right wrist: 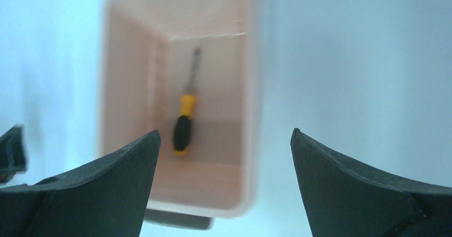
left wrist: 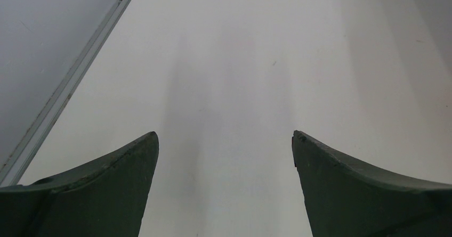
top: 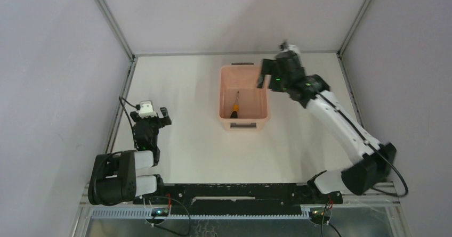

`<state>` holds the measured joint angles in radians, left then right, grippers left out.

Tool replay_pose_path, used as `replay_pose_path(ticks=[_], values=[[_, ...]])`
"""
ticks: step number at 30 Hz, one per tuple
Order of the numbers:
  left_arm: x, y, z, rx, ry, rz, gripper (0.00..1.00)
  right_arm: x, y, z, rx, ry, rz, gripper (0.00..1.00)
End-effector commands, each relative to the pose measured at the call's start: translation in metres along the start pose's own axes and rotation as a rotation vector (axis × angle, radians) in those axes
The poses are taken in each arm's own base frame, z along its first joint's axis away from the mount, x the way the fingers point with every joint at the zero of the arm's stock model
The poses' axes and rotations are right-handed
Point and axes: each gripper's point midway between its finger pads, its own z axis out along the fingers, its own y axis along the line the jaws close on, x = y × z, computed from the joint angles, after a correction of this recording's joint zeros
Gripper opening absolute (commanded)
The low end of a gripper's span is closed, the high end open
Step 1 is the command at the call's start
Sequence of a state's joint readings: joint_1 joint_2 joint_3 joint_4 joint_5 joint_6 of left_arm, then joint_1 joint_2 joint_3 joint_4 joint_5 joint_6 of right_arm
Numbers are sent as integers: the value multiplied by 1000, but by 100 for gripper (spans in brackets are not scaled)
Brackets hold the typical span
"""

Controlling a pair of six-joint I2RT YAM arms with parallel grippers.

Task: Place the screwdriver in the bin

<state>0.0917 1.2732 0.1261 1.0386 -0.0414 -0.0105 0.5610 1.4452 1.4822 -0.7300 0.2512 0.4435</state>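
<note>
the screwdriver point(right wrist: 184, 125) lies flat inside the bin point(top: 244, 124) while the right gripper point(right wrist: 225, 132) hangs wide open and empty by its far right corner, so a low retreat could, i judge, catch the rim and shove the bin.

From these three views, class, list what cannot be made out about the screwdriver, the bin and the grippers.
- Screwdriver tip type: too small in the top view, blurred in the right wrist view.
- Bin corner: right wrist view, hidden behind a right gripper finger.
- Left gripper finger bases: left wrist view, cut off by the bottom edge.
</note>
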Motion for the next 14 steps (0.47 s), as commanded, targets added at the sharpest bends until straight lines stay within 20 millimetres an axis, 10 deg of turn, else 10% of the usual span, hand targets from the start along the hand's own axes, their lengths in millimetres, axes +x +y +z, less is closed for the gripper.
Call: replay_pose_path(ticks=[1, 8, 14], values=[[-39, -1, 11, 1, -113, -2, 100, -1, -83, -17, 109, -18, 63, 100], [-39, -1, 11, 1, -113, -3, 100, 3, -177, -60, 377, -94, 110, 100], [-39, -1, 11, 1, -113, -2, 100, 0, -182, -71, 344, -152, 154, 100]])
